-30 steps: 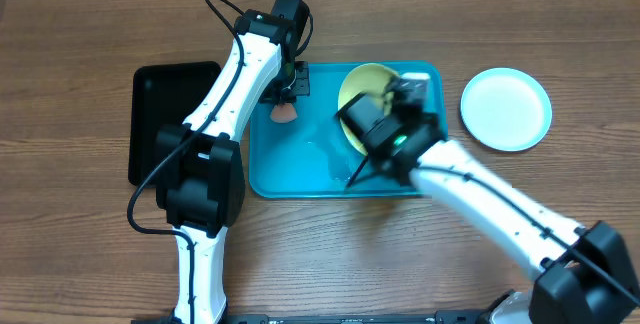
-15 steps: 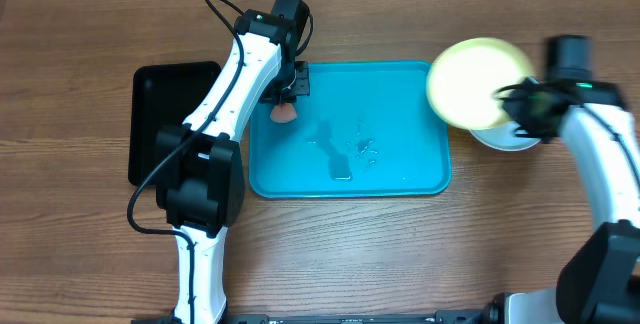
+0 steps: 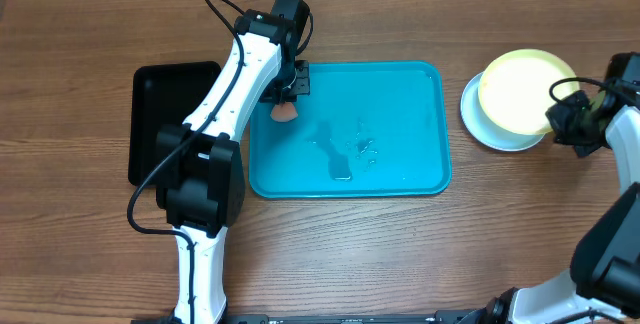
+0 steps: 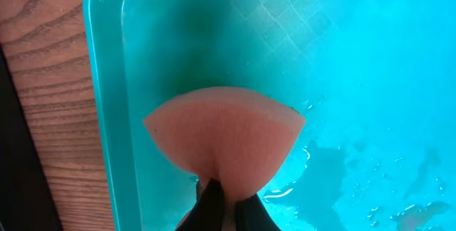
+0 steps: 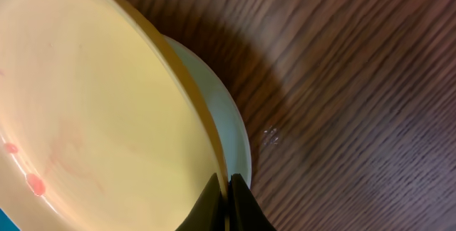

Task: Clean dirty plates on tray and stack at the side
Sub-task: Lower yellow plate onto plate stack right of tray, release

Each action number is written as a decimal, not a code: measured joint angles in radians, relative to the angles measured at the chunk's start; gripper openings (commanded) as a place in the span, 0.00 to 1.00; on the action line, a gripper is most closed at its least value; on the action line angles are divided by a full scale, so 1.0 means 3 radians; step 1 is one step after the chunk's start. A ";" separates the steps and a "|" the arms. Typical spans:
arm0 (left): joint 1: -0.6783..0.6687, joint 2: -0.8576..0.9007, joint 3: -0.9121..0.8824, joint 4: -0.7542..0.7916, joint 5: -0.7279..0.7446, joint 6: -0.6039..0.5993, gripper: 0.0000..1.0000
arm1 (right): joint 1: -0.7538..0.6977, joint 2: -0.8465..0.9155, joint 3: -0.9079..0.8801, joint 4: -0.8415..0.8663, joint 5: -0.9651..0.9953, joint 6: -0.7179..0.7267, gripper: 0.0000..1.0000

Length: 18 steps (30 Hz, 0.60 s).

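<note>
Yellow-green plate (image 3: pixel 522 86) now over pale plate (image 3: pixel 470 116) — right gripper (image 5: pixel 228 185) pinching rim.

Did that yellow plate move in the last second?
Yes. The yellow plate has gone rightward off the turquoise tray and is now over the pale plate beside it, pinched by the right gripper.
</note>
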 measured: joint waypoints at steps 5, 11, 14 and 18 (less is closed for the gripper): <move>0.0000 0.0000 0.0000 0.0027 0.0000 0.0000 0.04 | 0.0048 0.0079 0.0000 -0.0029 -0.0011 -0.0065 0.14; 0.0001 0.0000 0.0000 0.0051 -0.0001 -0.0001 0.04 | 0.0210 0.0083 -0.0001 -0.0067 -0.0029 -0.0182 0.64; 0.0027 0.0004 0.0041 -0.0107 0.0000 -0.0001 0.04 | 0.0278 0.0083 0.0001 -0.0140 -0.0053 -0.0217 0.90; 0.0146 0.0028 0.0402 -0.0587 0.0013 0.0000 0.04 | 0.0287 0.0084 0.0085 -0.0418 -0.0104 -0.0261 1.00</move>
